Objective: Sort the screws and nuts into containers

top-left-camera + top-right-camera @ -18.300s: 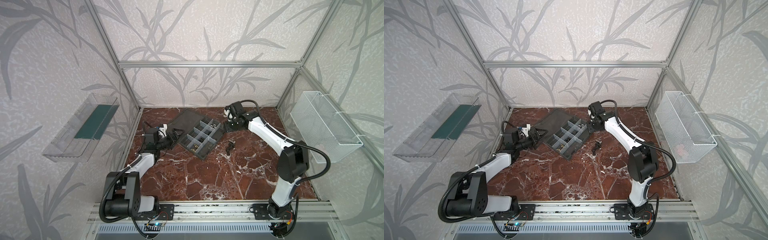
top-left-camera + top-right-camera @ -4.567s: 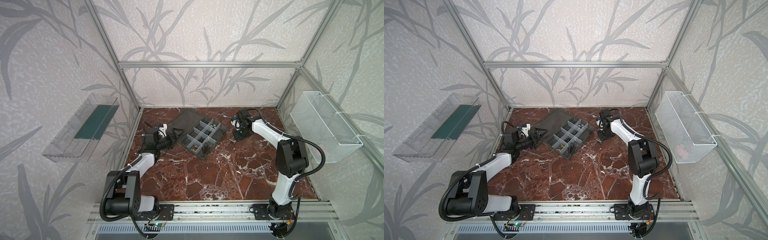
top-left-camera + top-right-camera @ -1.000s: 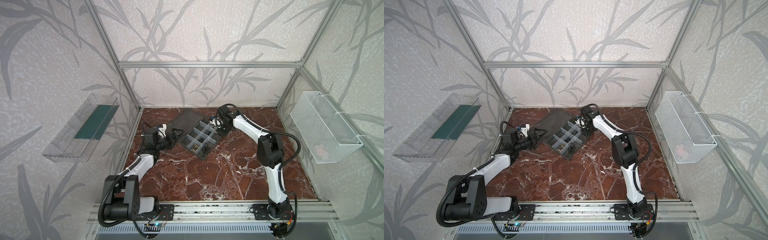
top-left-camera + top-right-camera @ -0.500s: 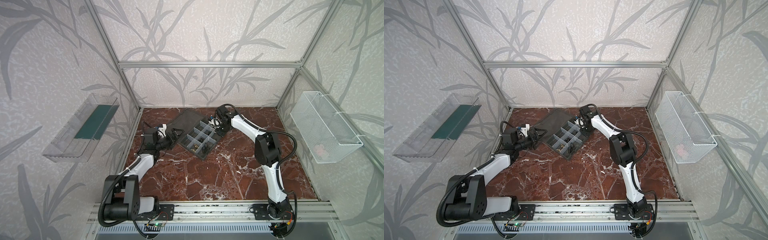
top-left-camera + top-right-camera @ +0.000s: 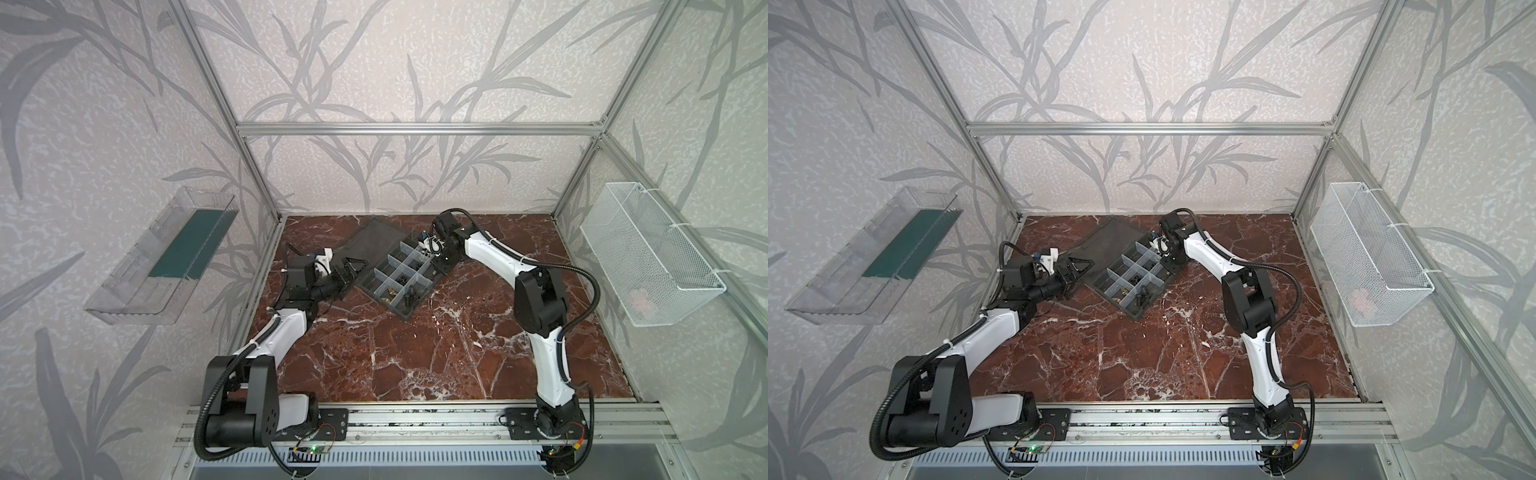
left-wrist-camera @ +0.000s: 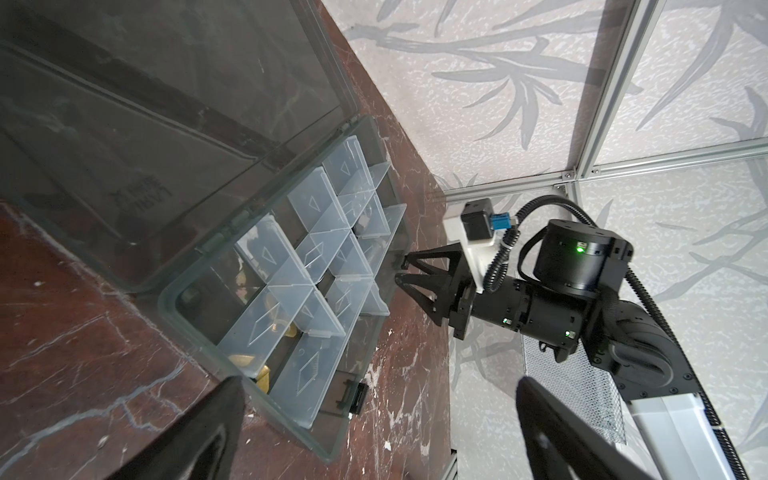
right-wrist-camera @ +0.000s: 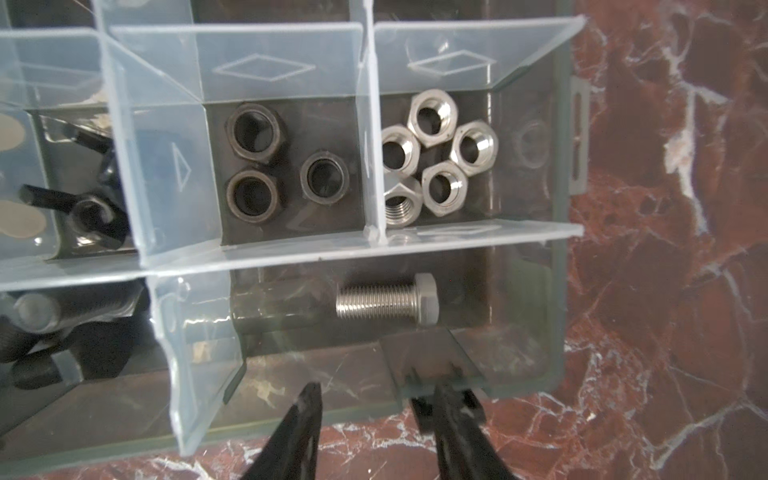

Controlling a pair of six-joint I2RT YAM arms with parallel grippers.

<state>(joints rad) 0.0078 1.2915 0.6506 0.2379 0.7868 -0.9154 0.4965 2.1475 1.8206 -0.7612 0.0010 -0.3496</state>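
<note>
The organizer box (image 5: 406,314) (image 5: 1136,316) lies open on the marble, its containers split by whitish dividers (image 7: 257,253). My right gripper (image 7: 376,399) (image 5: 429,248) (image 5: 1159,245) hangs open over the box's far end cell, with nothing between its fingers. A silver screw (image 7: 386,301) lies loose in that cell, just past the tips. Beyond it, several silver nuts (image 7: 436,158) fill one cell and three dark nuts (image 7: 266,166) another. Black screws (image 7: 87,212) lie in neighbouring cells. My left gripper (image 6: 380,395) (image 5: 353,268) (image 5: 1077,266) stands wide open beside the box's left edge, holding nothing.
The box's flat lid (image 5: 370,241) (image 6: 166,104) lies open toward the back wall. Brass-coloured pieces (image 6: 286,328) sit in a near cell. A white wire basket (image 5: 648,257) hangs on the right wall and a clear bin (image 5: 166,257) on the left wall.
The right gripper came from the marble right of the box to the box's far end cell and has hardly shifted in the last half second. The left arm has stayed put.
</note>
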